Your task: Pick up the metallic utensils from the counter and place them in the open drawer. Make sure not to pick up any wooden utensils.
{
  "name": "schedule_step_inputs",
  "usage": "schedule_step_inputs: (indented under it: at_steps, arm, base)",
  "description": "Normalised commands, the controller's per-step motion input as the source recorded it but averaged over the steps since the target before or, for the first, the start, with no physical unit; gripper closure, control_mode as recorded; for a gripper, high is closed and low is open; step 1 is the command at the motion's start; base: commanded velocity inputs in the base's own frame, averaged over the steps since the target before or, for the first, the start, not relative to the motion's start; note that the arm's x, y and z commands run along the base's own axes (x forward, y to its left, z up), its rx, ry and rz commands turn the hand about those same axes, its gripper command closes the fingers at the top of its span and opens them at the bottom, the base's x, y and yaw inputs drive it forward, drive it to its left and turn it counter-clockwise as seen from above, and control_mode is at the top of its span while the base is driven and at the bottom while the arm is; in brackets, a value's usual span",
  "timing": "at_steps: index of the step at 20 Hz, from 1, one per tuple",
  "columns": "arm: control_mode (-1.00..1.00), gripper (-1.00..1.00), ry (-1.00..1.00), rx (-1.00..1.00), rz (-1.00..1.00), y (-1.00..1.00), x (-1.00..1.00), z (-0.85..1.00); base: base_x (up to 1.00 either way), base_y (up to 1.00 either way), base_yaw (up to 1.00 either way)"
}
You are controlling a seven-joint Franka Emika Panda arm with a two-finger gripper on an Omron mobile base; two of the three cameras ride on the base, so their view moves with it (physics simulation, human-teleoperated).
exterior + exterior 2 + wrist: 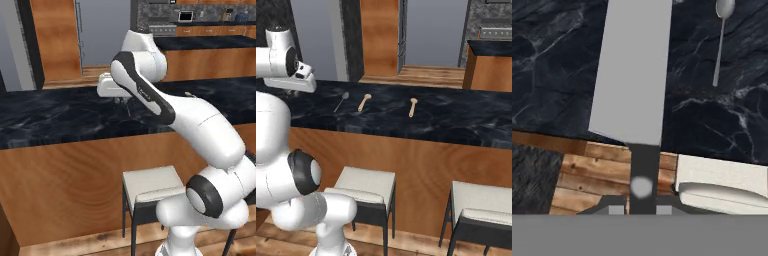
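Two small dark fingertips of the gripper (642,206) are clamping the dark handle of the knife (633,75), its broad silver blade reaching in over the counter (557,75), the handle above the wood floor (592,180) and a pale stool (722,187). Farther in on the counter, the metal spoon (341,101) is lying toward the far edge, with two wooden utensils (364,102) (413,107) resting beside it, well apart from the knife.
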Motion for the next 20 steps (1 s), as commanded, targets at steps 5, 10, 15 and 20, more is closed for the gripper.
schedule_step_inputs:
  at_steps: [5, 10, 15, 20]
  arm:
    - [-1.0, 1.0, -0.09, 0.04, -0.05, -0.89, -1.0, 0.37]
    - [-1.0, 1.0, -0.04, 0.0, 0.0, -0.94, -0.91, 0.12]
    - [-1.0, 1.0, -0.02, 0.0, 0.0, -0.81, -0.88, 0.03]
    - [-1.0, 1.0, -0.02, -0.01, 0.01, -0.66, -0.4, 0.01]
  base:
    - [0.0, 0.0, 0.0]
    - [0.0, 0.0, 0.0]
    - [0.0, 0.0, 0.0]
    - [0.0, 0.0, 0.0]
